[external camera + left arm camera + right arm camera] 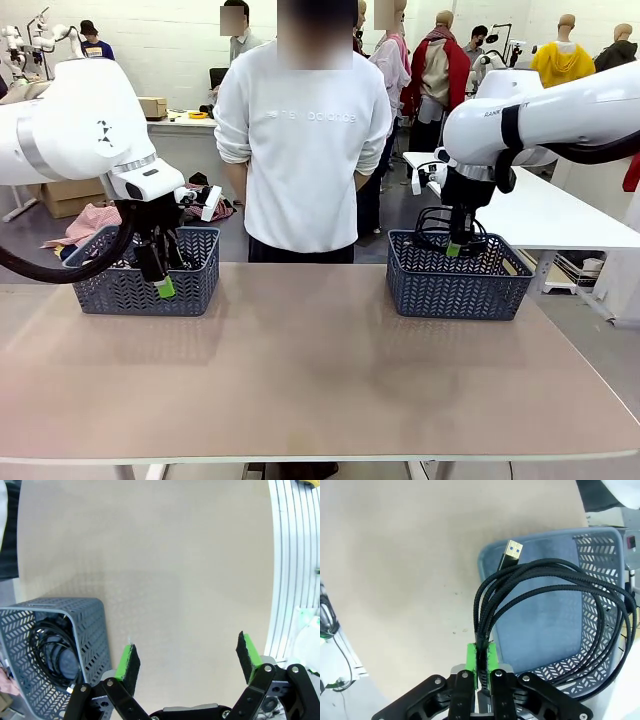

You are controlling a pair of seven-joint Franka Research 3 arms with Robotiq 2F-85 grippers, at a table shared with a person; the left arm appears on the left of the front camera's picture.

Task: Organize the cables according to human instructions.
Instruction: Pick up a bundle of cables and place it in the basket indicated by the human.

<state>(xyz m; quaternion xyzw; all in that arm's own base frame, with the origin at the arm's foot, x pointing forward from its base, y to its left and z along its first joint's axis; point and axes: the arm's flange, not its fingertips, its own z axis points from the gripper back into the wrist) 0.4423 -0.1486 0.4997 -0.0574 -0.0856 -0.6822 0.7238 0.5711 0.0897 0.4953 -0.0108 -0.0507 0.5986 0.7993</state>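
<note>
Behind the long beige table a person in a white sweatshirt stands facing the robot, arms tucked back, with two blue-grey perforated baskets set near the far edge on either side. Over the right basket the right gripper has its green pads pinched together on a bundle of strands from a braided black cable — the coil hangs in wide loops above the basket's bare floor, and a gold-coloured USB plug sticks up at the top of the loop. At the left basket the left gripper hangs just in front of the basket wall with its fingers spread wide apart, nothing between them; its wrist view shows a coiled black cord lying inside that basket
</note>
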